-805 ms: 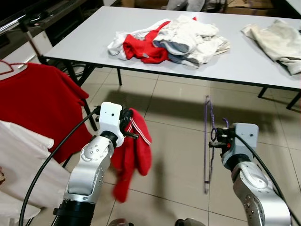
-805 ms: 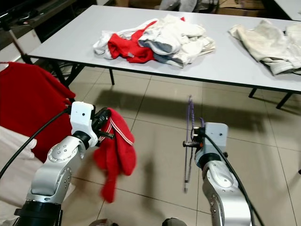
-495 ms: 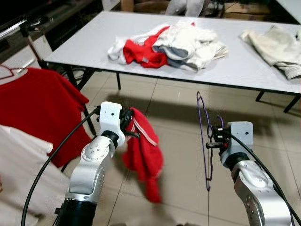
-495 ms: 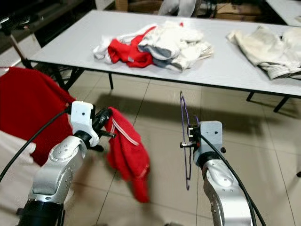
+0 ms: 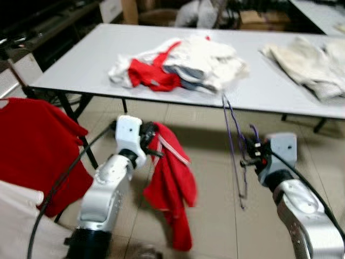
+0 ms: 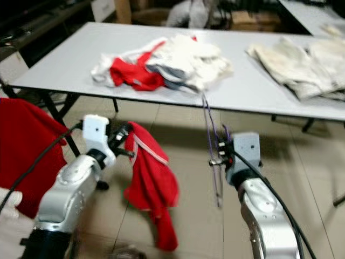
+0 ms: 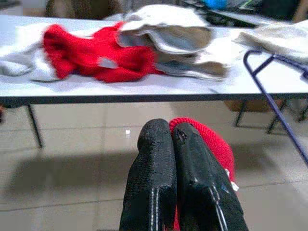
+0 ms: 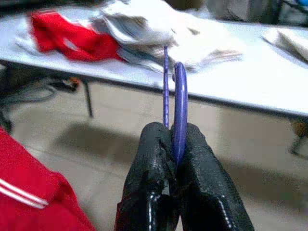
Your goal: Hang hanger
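Pinching a thin purple wire hanger, right hand.

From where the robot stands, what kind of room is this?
Likely a laundry-sorting or workshop-type room: a long grey folding table carries a clothes pile, a hung red shirt is on the left, and the floor is tiled.

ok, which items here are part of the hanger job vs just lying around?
In the job:
- purple hanger, pinched in right gripper
- red garment, pinched in left gripper

Lying about:
- clothes pile on the table
- beige garment
- hung red shirt
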Available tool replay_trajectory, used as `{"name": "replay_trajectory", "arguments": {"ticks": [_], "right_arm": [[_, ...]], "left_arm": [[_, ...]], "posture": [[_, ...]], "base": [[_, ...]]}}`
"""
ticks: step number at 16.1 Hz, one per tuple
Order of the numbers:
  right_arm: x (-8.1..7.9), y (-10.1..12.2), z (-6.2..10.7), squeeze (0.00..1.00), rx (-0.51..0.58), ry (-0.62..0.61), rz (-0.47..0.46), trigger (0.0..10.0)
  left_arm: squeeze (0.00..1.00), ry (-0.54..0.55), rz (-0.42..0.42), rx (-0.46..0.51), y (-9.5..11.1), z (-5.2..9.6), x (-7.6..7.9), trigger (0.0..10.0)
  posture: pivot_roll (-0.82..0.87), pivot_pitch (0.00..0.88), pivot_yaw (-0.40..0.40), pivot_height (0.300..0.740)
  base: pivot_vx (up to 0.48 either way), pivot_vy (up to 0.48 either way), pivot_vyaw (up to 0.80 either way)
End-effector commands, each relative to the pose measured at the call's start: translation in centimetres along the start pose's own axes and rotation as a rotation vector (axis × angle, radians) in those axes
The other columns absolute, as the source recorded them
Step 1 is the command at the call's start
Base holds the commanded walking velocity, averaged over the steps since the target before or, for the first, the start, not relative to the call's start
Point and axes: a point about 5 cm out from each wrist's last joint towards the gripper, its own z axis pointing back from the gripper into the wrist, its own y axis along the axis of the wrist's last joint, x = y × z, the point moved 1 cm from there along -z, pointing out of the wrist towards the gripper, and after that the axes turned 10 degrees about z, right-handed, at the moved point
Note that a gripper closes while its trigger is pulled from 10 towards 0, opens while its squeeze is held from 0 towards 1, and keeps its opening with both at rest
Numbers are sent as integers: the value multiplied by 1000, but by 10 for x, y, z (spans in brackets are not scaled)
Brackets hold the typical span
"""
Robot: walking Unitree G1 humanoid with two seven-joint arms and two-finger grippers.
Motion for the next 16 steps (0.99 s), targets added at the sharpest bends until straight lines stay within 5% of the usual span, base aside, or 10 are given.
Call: {"name": "replay_trajectory", "arguments": {"ticks": [1, 4, 10, 12, 16], "right_arm": [[4, 5, 4, 0, 22, 13, 17, 10000], [7, 12, 10, 0, 48, 112, 63, 10000], [45, 60, 35, 0, 195, 319, 96, 10000], [55, 63, 56, 0, 129, 481, 199, 10000], [66, 79, 79, 0, 111, 687, 199, 10000]], "left_arm": [[0, -16, -2, 57, 12, -3, 4, 10000], [0, -17, -10, 64, 16, -4, 3, 10000], [0, 39, -61, 178, 67, -16, -22, 10000], [0, 52, -128, 204, 92, -24, -35, 10000], [0, 11, -200, 304, 154, -38, -41, 10000]], "posture": [[25, 0, 48, 740], [24, 4, 54, 740], [27, 11, 56, 740], [35, 11, 46, 740], [35, 2, 46, 740]], "base": [[390, 0, 0], [389, 0, 0], [391, 0, 0], [392, 0, 0], [394, 0, 0]]}}
